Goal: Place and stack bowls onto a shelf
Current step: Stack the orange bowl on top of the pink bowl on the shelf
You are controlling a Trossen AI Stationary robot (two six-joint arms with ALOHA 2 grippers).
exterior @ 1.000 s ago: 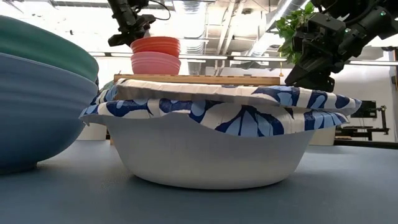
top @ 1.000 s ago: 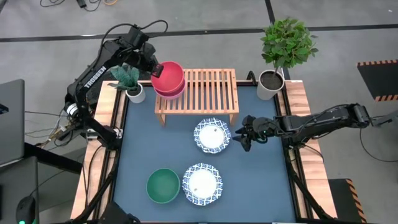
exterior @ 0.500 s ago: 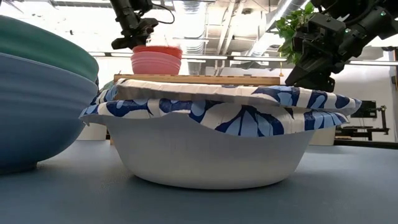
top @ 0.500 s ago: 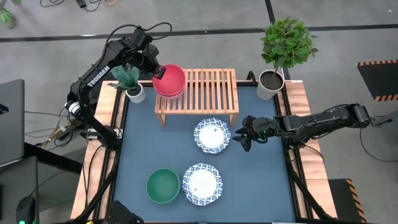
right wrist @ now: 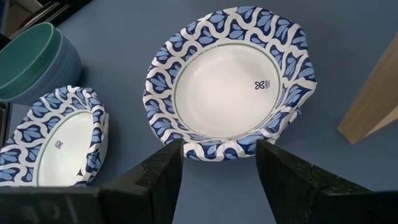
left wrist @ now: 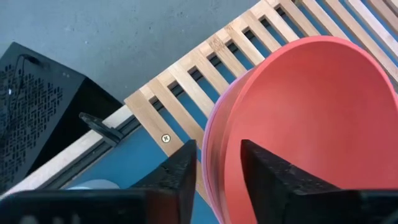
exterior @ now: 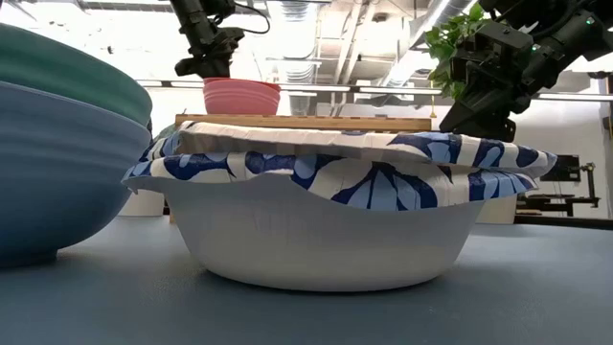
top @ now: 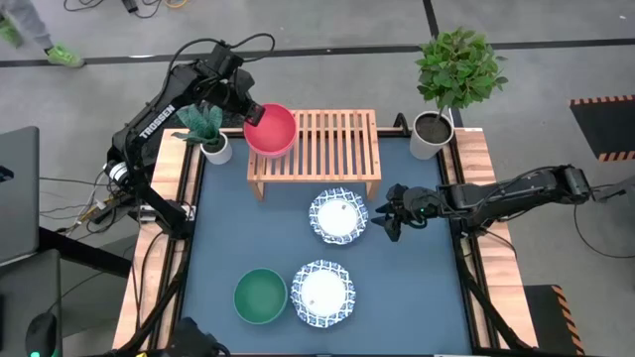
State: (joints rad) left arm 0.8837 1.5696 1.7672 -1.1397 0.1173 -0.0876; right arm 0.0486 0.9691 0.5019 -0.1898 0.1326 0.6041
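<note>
1. From where I stand the bowls look light and thin-walled. The two patterned ones have wavy, scalloped rims like paper or thin plastic, so I'd guess they flex if squeezed and are best pinched at the rim, one finger inside and one outside.

2. The pink bowl [top: 271, 129] sits on the shelf [top: 327, 144] at the end nearest the table's far left corner. In the left wrist view it has a redder bowl nested inside it. Smooth and glossy, it is probably a bit slippery.

3. The left tool [left wrist: 214, 168] straddles the pink bowl's rim, fingers parted, one inside and one outside. I cannot tell whether they touch it.

4. The right tool [right wrist: 217, 165] is part open and holds nothing. It hovers low at the right side of the table, lined up on the rim of the nearer patterned bowl [right wrist: 230, 81], which sits mid-table just in front of the shelf.

5. The count:
   - Two nested bowls, a red one inside a pink one, on the shelf.
   - Two white bowls with blue patterned rims: the one by the right tool, and a second patterned bowl [top: 322, 292] toward the near edge.
   - Two nested bowls, a teal one inside a blue one, beside that second one on the near-left part of the table. They look thicker and stiffer than the patterned pair.
   - One shelf, with room left on its slats.

6. Two potted plants stand at the far corners, a small plant [top: 206, 129] on the left and a bushier plant [top: 451, 84] on the right.
</note>
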